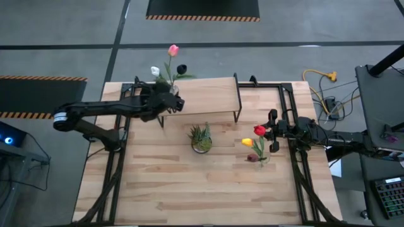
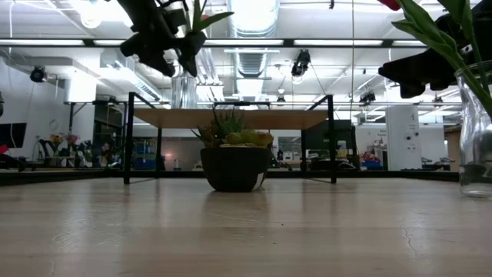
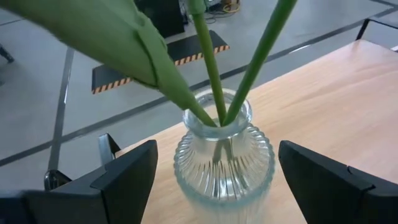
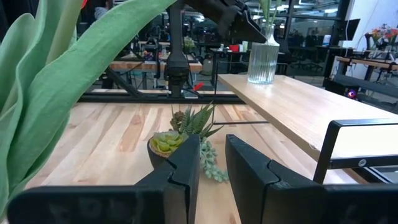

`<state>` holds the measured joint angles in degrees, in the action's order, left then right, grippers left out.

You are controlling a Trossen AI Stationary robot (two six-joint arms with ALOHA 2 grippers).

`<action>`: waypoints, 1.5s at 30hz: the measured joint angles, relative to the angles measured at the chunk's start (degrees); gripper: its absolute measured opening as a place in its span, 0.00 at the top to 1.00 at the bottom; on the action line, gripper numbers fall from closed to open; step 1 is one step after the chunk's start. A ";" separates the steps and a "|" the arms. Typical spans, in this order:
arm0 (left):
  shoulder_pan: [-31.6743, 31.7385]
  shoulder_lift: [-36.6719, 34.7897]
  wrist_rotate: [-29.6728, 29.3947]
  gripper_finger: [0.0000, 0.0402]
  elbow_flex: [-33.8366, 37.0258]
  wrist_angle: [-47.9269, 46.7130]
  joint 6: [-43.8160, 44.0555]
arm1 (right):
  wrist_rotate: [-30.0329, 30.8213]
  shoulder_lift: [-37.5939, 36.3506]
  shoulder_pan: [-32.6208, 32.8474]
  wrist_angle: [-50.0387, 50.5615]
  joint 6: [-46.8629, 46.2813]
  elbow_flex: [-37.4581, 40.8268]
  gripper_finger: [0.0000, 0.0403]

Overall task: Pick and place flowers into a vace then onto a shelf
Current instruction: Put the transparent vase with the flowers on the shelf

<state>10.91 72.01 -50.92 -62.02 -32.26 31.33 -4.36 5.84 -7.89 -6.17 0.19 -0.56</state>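
A ribbed glass vase (image 3: 224,165) stands on the left end of the light-wood shelf (image 1: 211,94). It holds three tulips (image 1: 173,50) with pink, white and dark heads. My left gripper (image 3: 217,180) is open, one finger on each side of the vase and clear of the glass; it hangs above the shelf in the low view (image 2: 161,38). A second glass vase (image 2: 477,131) stands on the table at the right, holding red (image 1: 259,130), yellow and maroon tulips. My right gripper (image 1: 267,131) hovers beside the red head, its fingers (image 4: 186,168) narrowly apart with nothing between them.
A small spiky potted plant (image 1: 201,139) sits mid-table in front of the shelf, between the two arms. The shelf's thin black legs (image 2: 128,138) stand on the table's far half. Bare tabletop (image 1: 189,189) stretches along the near side. Green tulip leaves (image 4: 50,93) fill one side of the right wrist view.
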 joint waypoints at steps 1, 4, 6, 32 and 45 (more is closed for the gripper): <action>-0.12 -0.13 -0.04 0.21 0.00 -0.19 -0.01 | 0.00 0.00 0.00 0.00 0.00 0.00 0.83; -0.14 -0.47 0.02 0.21 0.00 -0.37 -0.02 | 0.00 -0.02 0.01 0.00 -0.02 0.00 0.83; -0.14 -0.87 0.41 0.21 0.00 -1.26 0.00 | 0.00 -0.02 0.00 0.00 -0.04 0.00 0.83; -27.30 -7.21 0.06 0.31 13.36 26.08 -15.33 | 0.00 -0.02 -0.02 0.04 1.29 0.00 0.83; -20.67 -11.79 35.59 0.80 34.84 65.08 -30.39 | -0.08 -0.02 0.01 0.44 1.34 0.00 0.83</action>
<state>-9.76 60.22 -15.33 -27.18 32.82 0.95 -4.44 5.82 -7.88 -5.74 1.53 -0.56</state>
